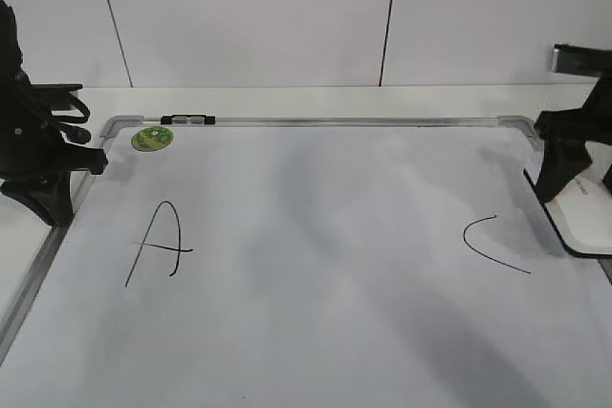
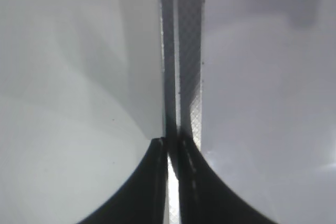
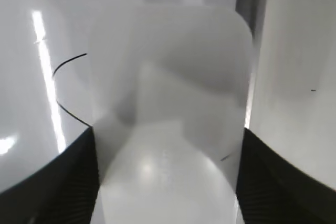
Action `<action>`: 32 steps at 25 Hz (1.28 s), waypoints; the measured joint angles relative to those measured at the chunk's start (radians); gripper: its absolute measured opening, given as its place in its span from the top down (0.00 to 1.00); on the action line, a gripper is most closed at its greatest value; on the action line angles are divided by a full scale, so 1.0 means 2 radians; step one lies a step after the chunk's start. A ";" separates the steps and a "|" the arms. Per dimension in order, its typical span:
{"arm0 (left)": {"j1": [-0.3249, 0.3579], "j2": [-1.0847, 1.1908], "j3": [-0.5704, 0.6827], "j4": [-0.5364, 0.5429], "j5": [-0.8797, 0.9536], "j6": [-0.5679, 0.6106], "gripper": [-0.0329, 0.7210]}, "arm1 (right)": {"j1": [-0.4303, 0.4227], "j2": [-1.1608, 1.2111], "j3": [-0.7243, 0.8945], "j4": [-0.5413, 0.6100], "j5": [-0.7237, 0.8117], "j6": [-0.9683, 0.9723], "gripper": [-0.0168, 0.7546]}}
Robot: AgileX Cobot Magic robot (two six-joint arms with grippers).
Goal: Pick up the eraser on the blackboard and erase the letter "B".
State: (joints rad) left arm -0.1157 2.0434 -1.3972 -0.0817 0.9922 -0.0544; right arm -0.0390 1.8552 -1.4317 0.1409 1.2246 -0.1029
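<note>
The blackboard (image 1: pixel 316 312) lies flat, with a black "A" (image 1: pixel 158 241) on its left and a black "C" (image 1: pixel 492 241) on its right. No letter "B" shows between them. The white eraser (image 1: pixel 588 222) with a black base lies at the board's right edge. My right gripper (image 1: pixel 550 188) stands over its far end. In the right wrist view the eraser (image 3: pixel 168 77) fills the gap between the jaws (image 3: pixel 168 129), and both fingertips touch its sides. The "C" (image 3: pixel 65 90) shows to its left. My left gripper (image 1: pixel 53 205) is shut and empty over the board's left frame (image 2: pixel 181 51).
A round green sticker (image 1: pixel 152 138) sits at the board's far left corner. The silver frame rail (image 1: pixel 363 122) runs along the far edge. White table and wall panels lie beyond. The left wrist view shows its shut jaws (image 2: pixel 170 145) over the frame.
</note>
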 joint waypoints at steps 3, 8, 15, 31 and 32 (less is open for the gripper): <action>0.000 0.000 0.000 0.000 0.000 0.001 0.93 | 0.000 0.023 0.000 0.001 -0.001 -0.002 0.29; 0.000 0.000 0.000 0.000 0.000 0.001 0.93 | 0.000 0.039 0.000 0.000 -0.010 -0.004 0.29; 0.000 0.000 0.000 0.000 0.000 0.001 0.93 | 0.000 0.044 0.000 -0.030 -0.029 -0.004 0.29; 0.000 0.000 0.000 0.000 0.000 0.001 0.93 | 0.000 0.057 0.000 -0.014 -0.027 -0.004 0.29; 0.000 0.000 0.000 0.000 0.000 0.001 0.93 | 0.000 0.060 0.000 -0.014 -0.027 -0.004 0.29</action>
State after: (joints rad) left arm -0.1157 2.0434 -1.3972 -0.0817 0.9922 -0.0525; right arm -0.0390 1.9747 -1.4317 0.1123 1.1706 -0.1101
